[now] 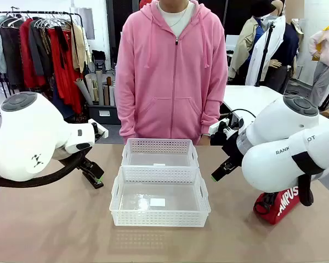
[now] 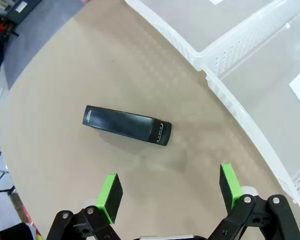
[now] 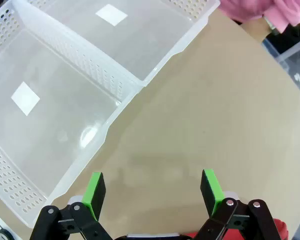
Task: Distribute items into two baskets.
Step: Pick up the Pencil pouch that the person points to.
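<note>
A small black stapler (image 2: 126, 125) lies flat on the tan table, just beyond my left gripper (image 2: 170, 189), which hangs open above it with nothing between its green pads (image 2: 110, 192). From the front, the left gripper (image 1: 97, 178) is low over the table, left of the baskets. The two white baskets stand together mid-table, the nearer one (image 1: 160, 218) larger than the farther one (image 1: 159, 145); both hold nothing but a white label. The red pouch (image 1: 278, 205) lies at the right, partly under my right arm. My right gripper (image 1: 219, 172) (image 3: 153, 189) is open over bare table beside the baskets (image 3: 121, 107).
A person in a pink hoodie (image 1: 172, 71) stands at the far edge behind the baskets, one hand partly in sight. The lattice walls of the baskets (image 2: 230, 95) border the stapler's patch of table. Bare tabletop (image 1: 55, 224) stretches in front and to both sides.
</note>
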You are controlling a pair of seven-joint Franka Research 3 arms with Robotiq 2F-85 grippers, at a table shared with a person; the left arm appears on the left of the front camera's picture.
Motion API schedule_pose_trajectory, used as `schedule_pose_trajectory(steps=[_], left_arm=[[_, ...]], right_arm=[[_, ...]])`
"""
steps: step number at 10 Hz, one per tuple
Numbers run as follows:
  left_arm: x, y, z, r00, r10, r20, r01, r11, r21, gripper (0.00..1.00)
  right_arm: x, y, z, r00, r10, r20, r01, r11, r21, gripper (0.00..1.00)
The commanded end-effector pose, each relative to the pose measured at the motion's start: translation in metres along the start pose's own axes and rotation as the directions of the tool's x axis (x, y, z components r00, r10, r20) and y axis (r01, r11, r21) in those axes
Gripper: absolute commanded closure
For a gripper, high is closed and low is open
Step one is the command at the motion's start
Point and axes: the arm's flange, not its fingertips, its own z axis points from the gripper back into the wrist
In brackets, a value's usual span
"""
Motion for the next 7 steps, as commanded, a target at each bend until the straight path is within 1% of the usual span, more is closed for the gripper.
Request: schedule_pose_trajectory(steps=[1, 7], left_arm=[[0.0001, 0.0, 0.0001, 1.0, 0.0, 0.0, 0.0, 1.0, 0.0, 0.0], [0.0001, 0.0, 0.0001, 1.0, 0.0, 0.0, 0.0, 1.0, 0.0, 0.0]], right_arm=[[0.0, 0.0, 0.0, 1.0, 0.0, 0.0, 0.0, 1.0, 0.0, 0.0], [0.0, 0.0, 0.0, 1.0, 0.0, 0.0, 0.0, 1.0, 0.0, 0.0]])
